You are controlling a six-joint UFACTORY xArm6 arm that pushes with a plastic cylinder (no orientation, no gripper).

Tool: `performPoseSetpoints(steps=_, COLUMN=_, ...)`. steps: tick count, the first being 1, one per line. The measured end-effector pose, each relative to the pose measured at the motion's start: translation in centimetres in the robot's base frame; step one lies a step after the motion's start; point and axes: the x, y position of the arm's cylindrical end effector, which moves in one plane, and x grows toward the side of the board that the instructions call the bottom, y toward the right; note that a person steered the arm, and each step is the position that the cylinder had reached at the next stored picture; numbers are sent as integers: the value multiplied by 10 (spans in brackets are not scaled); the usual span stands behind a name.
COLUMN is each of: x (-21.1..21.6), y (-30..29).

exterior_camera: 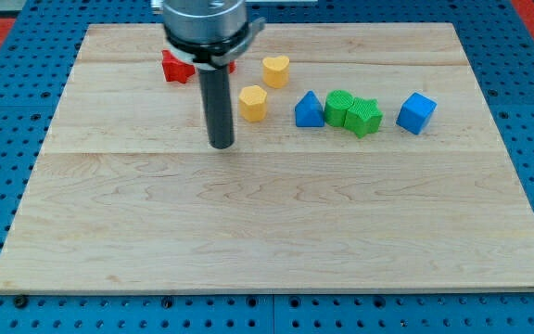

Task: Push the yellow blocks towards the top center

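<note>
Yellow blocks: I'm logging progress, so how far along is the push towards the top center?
Nearly done: the yellow heart block sits near the top center. In hand: my tip stands just left of the yellow hexagon block, apart from it. Left: nudging that one up beside the heart.

The arm's housing (204,23) is cut off by the view's top and hides most of the red block (175,66), leaving its shape unclear.

arm: enters from the view's top, left of centre, only its grey round end housing in view | rod: dark, straight, upright below the housing | my tip (222,146): down at the surface (276,232), upper-left part
</note>
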Motion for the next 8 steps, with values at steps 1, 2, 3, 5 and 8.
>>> performPoseSetpoints(steps=1, x=-22, y=30)
performPoseSetpoints(steps=2, x=-49, y=80)
performPoseSetpoints(steps=3, x=-78, y=115)
performPoseSetpoints(steps=5, x=-54, y=90)
performPoseSetpoints(steps=8, x=-72, y=76)
